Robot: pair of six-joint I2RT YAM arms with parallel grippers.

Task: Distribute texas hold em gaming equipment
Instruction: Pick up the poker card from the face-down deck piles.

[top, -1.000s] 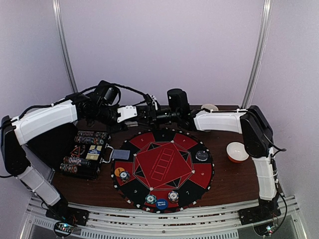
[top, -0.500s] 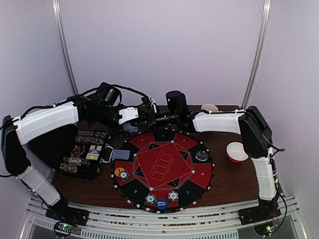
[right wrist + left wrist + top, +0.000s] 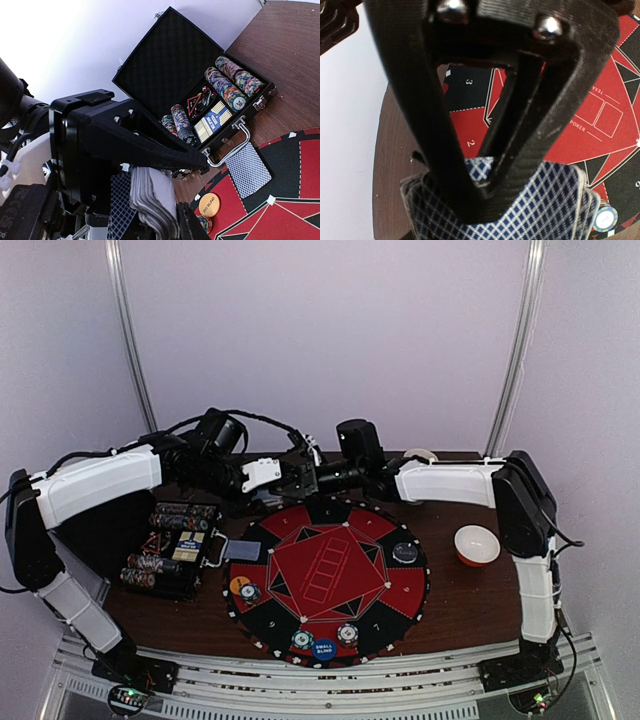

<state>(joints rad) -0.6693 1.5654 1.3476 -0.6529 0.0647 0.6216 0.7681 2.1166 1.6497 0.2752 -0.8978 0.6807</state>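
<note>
- Brown wooden table against a plain pale wall, with a round red-and-black poker mat in the middle.
- Left of the mat is an open black case. Rows of multicoloured chips sit in its compartments.
- On the mat, one card lies face down at the rim nearest the case.
- The orange button is on the left rim, the blue small blind button on the near rim, and the dark button on the right rim.
- Single chips sit at the near and left seats.
- Right of the mat, well apart from it, is a white bowl.
- Both arms meet above the far rim of the mat.
- Left gripper: fingers pressed in on the deck, which has blue-check backs and is slightly fanned. It is held in the air over the far rim.
- Right gripper: right up against the deck. I cannot tell whether it is spread or pinching a card, since its fingertips are hidden.
- Step, as a judgement: dealing, with the right arm pulling a card off the held deck.
- Next move probably needs exactly one card peeled away and set at an unfilled seat while the left keeps the deck steady. The risk is dragging several cards.
- Versus a second ago: the left wrist has nudged toward the right gripper and the right elbow has shifted outward from the mat. Everything on the mat is unchanged.
</note>
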